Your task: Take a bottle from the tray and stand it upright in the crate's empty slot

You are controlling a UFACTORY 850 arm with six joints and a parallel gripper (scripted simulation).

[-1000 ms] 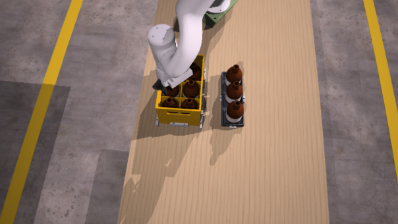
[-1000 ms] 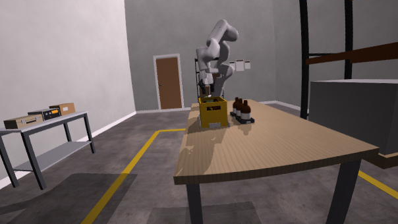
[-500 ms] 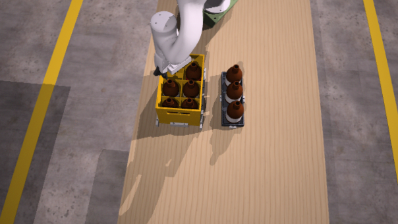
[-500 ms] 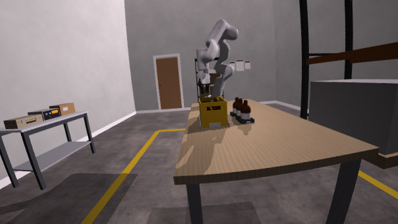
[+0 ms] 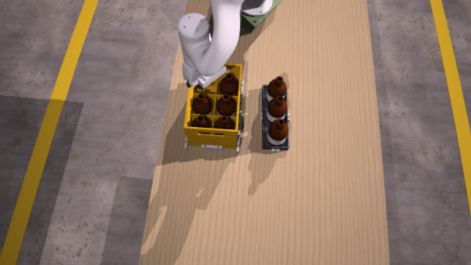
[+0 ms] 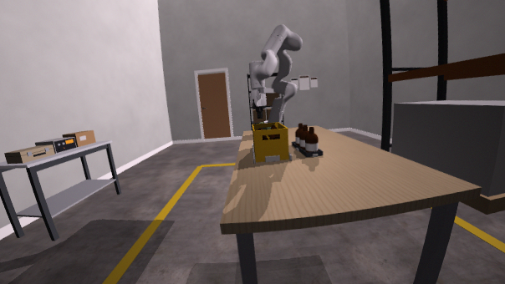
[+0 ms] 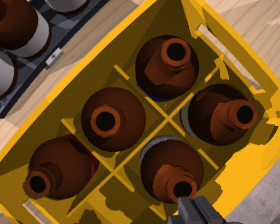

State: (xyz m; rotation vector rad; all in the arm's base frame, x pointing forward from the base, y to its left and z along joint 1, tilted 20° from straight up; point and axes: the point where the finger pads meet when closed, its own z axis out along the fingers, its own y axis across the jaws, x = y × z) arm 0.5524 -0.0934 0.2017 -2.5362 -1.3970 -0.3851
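Above crate (image 7: 211, 19) far corner: hand (image 7: 197, 219) shut, holding nothing; tray (image 5: 265, 142) just beside crate.

The white arm (image 5: 224, 21) rises from its base at the far end of the table (image 5: 312, 189), folds over on itself and reaches toward the near side and to the left. Its rounded wrist joint (image 5: 193, 29) is at the left of the forearm, and the last links point straight down. The pincer (image 7: 199, 219) hangs below the wrist, aimed downward; its dark fingers are pressed together with nothing between them. In the exterior view the arm (image 6: 276, 58) forms a tall, doubled-back bend, the pincer low at its left side.
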